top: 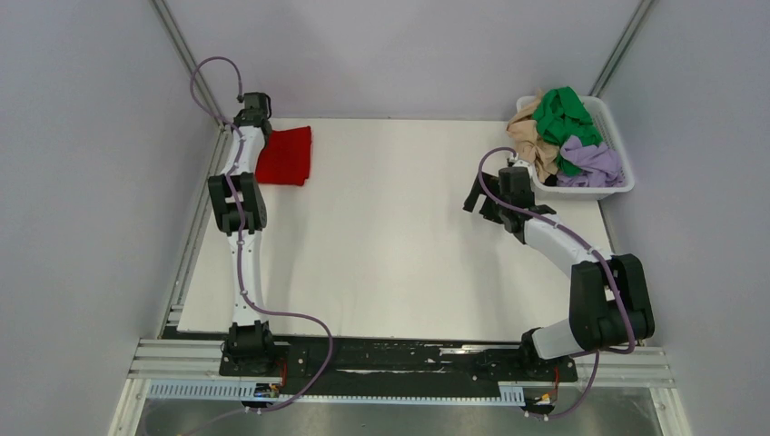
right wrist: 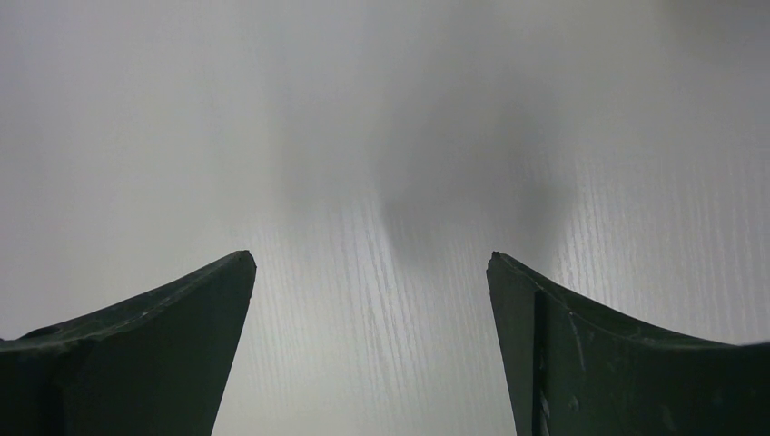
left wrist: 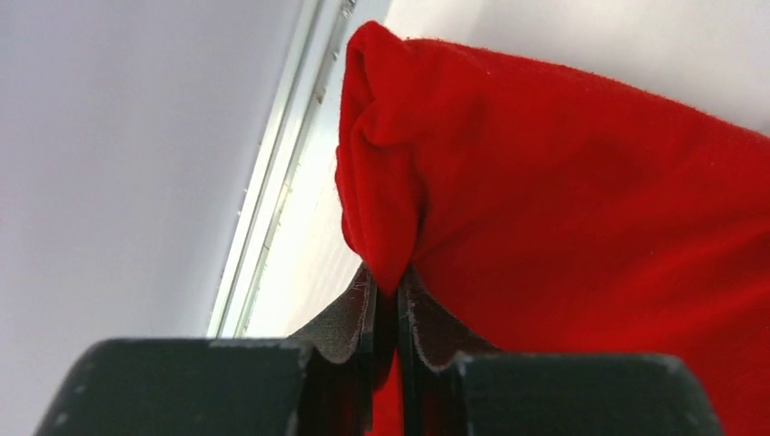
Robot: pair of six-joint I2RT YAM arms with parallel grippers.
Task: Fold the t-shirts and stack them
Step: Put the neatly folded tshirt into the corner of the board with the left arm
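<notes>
My left gripper [left wrist: 387, 286] is clamped on a fold of the red t-shirt [top: 286, 156], at the far left of the counter [top: 390, 254]. My right gripper [right wrist: 372, 263] hangs wide open and holds nothing, near the basket [top: 607, 193] of other t-shirts [top: 563, 118].

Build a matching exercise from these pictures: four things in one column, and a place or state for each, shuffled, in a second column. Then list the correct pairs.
Column 1
1. red t-shirt
2. green t-shirt
3. left gripper
4. right gripper

Column 2
A. jaws open over the table
B. heaped in the white basket
C. jaws shut on red cloth
D. lying at the table's far left

Pairs: 1-D, 2-B, 3-C, 4-A
</notes>
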